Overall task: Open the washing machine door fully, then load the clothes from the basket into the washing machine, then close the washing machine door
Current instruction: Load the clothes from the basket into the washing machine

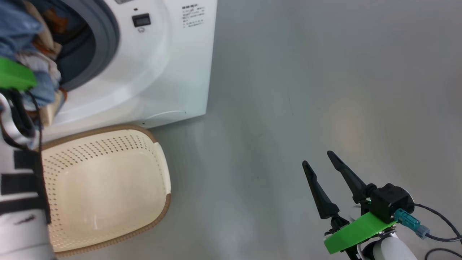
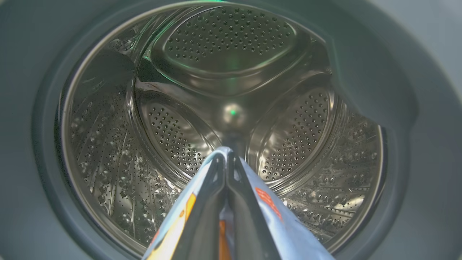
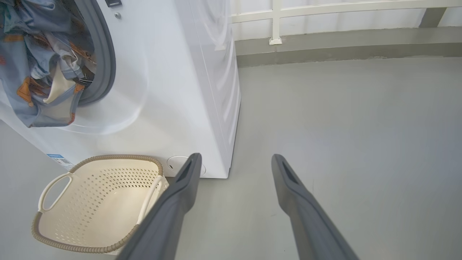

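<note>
Left gripper (image 2: 226, 155), clamped on clothes (image 2: 285, 224), faces the drum (image 2: 231, 47) straight ahead; right gripper (image 1: 317, 157) idles wide, far right.

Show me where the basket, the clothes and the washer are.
basket (image 1: 108, 151): head view, perforated inner wall.
clothes (image 3: 47, 54): right wrist view, blue fold hanging at the opening.
washer (image 1: 173, 65): head view, white front panel.

clothes (image 1: 21, 32) at washer (image 1: 162, 65) mouth; basket (image 1: 108, 146) nr base

Small print (image 1: 193, 16) on the washing machine (image 1: 162, 83) is unreadable.
</note>
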You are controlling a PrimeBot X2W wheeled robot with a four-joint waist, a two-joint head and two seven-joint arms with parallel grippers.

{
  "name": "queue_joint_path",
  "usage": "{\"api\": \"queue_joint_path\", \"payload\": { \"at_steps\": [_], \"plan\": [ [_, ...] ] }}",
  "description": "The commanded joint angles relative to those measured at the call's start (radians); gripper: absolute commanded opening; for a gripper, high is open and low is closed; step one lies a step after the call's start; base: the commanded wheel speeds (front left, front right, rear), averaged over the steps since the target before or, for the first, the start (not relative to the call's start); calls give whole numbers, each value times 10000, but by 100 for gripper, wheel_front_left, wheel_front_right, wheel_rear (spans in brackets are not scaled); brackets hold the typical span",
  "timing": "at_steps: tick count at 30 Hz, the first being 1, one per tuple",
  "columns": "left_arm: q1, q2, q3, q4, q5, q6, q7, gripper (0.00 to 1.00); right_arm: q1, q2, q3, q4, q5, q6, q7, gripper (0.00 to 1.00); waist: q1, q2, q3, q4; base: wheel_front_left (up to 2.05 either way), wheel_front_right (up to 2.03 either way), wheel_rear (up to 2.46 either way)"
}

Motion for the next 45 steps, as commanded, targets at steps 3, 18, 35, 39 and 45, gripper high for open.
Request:
{"api": "queue_joint_path", "payload": {
  "at_steps": [3, 18, 35, 39, 45],
  "plan": [
    [-661, 605, 307, -75, 217, -18, -59, 0, -177, -148, 282, -314, 103, 16, -48, 100, 0, -1, 418, -193, 0, 0, 0],
    [-2465, 1074, 695, 1001, 649, -108, -59, 0, -180, -336, 372, -568, 76, 16, -48, 100, 0, -1, 1582, -406, 0, 0, 0],
    [-4395, 1578, 149, 1534, 1119, -429, -59, 0, 471, -624, 193, -1122, 6, 16, -48, 100, 0, -1, 2875, -608, 0, 0, 0],
    [-4667, 1518, 247, 1180, 959, -407, -59, 0, 559, -596, 206, -1182, 2, 16, -48, 100, 0, -1, 3069, -586, 0, 0, 0],
    [-4936, 1287, 457, 179, 764, -450, -59, 0, 565, -539, 119, -1344, 5, 16, -48, 100, 0, -1, 3375, -526, 0, 0, 0]
  ]
}}
